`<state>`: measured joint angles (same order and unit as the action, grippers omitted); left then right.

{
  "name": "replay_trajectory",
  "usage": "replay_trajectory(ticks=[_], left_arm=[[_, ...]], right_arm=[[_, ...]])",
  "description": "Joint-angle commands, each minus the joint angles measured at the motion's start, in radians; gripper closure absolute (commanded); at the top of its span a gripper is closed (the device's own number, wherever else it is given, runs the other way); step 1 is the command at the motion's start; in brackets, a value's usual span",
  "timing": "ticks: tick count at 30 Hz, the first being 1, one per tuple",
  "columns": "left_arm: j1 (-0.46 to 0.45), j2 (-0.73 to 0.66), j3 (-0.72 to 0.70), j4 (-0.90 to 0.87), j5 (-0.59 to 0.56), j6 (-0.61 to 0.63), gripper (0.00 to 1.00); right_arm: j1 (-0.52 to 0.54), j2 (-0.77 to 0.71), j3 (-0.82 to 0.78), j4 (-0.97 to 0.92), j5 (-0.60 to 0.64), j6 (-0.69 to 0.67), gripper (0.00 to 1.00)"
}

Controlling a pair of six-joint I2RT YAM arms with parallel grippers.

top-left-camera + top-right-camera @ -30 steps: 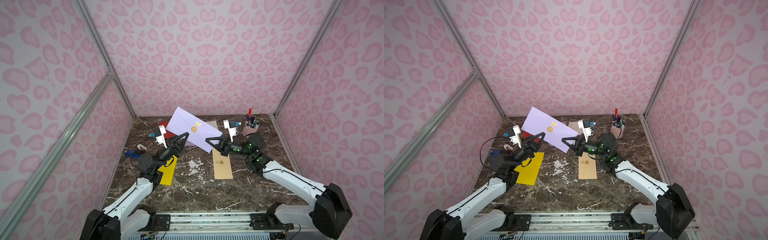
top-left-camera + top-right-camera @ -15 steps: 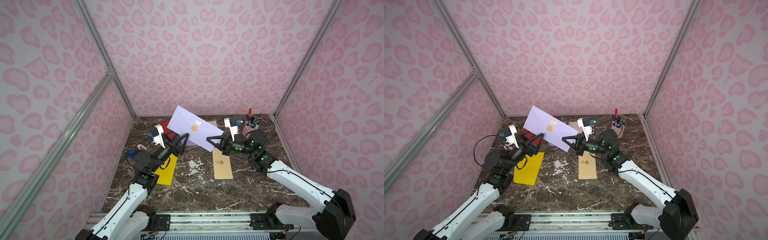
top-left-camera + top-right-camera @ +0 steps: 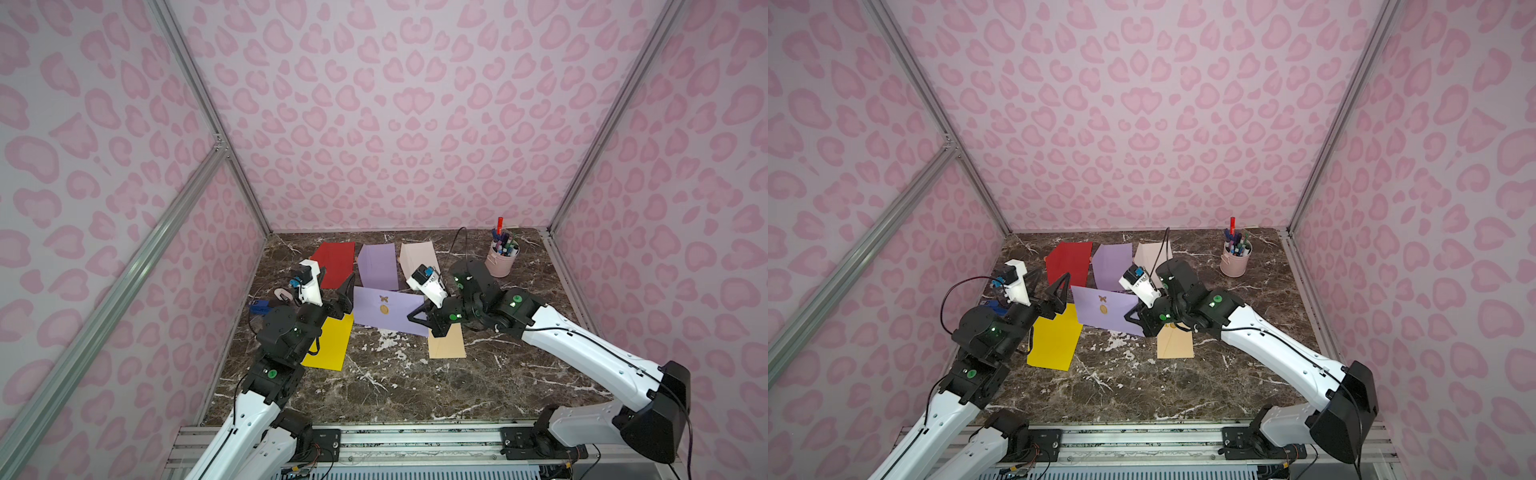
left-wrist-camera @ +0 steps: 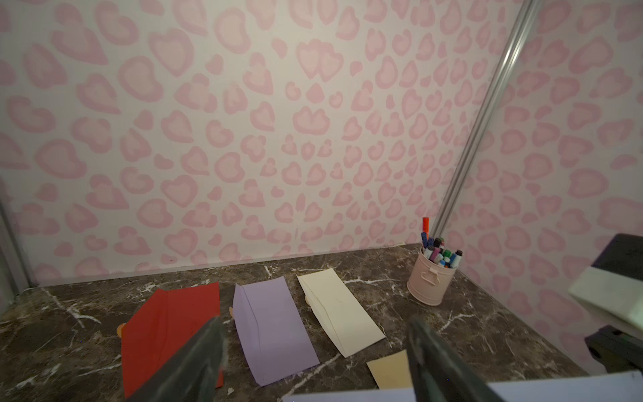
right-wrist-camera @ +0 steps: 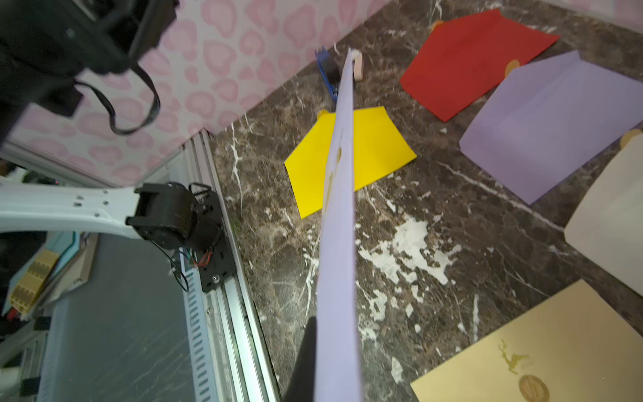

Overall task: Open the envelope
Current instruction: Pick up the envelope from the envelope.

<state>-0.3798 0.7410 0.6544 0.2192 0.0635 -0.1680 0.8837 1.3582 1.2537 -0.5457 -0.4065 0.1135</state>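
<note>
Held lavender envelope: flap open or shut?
Shut: lavender envelope in right gripper is a flat rectangle, gold seal in place, no flap raised.

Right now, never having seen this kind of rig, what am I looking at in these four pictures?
A white two-armed robot works at a dark marble tabletop. Both top views look down from two separate overhead cameras; each wrist view rides on an arm. The right gripper is shut on the edge of a lavender envelope with a gold seal. The left gripper is open near its other edge, holding nothing. Lying flat: a red envelope, a second lavender envelope, a cream envelope, a yellow envelope, a tan envelope, plus a pink bucket of markers.
</note>
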Motion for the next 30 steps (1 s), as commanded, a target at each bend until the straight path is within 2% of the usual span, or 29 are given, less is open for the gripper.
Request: replay_trajectory(ticks=[1,5,10,15,21,26,27,30], left_arm=[[-0.025,0.100,0.056,-0.051,0.207,0.102,0.23],[-0.077,0.199,0.110,-0.098,0.394,0.150,0.26],[-0.094,0.157,0.088,-0.062,0.585,0.167,0.25],[-0.116,0.116,0.061,-0.047,0.613,0.181,0.20],[-0.145,0.236,0.120,-0.131,0.653,0.220,0.25],[-0.147,0.210,0.099,-0.100,0.649,0.220,0.26],[-0.147,0.202,0.096,-0.098,0.654,0.221,0.29],[-0.155,0.202,0.094,-0.096,0.677,0.221,0.49]], right_arm=[[0.047,0.013,0.042,-0.194,0.175,-0.103,1.00],[0.092,0.036,0.088,-0.256,0.245,-0.148,1.00],[0.107,0.029,0.143,-0.293,0.259,-0.194,1.00],[0.112,-0.009,0.175,-0.315,0.260,-0.210,1.00],[0.147,-0.026,0.211,-0.338,0.248,-0.224,1.00],[0.188,-0.016,0.224,-0.356,0.276,-0.221,1.00],[0.190,-0.012,0.231,-0.358,0.287,-0.221,1.00],[0.191,-0.004,0.248,-0.365,0.310,-0.222,1.00]])
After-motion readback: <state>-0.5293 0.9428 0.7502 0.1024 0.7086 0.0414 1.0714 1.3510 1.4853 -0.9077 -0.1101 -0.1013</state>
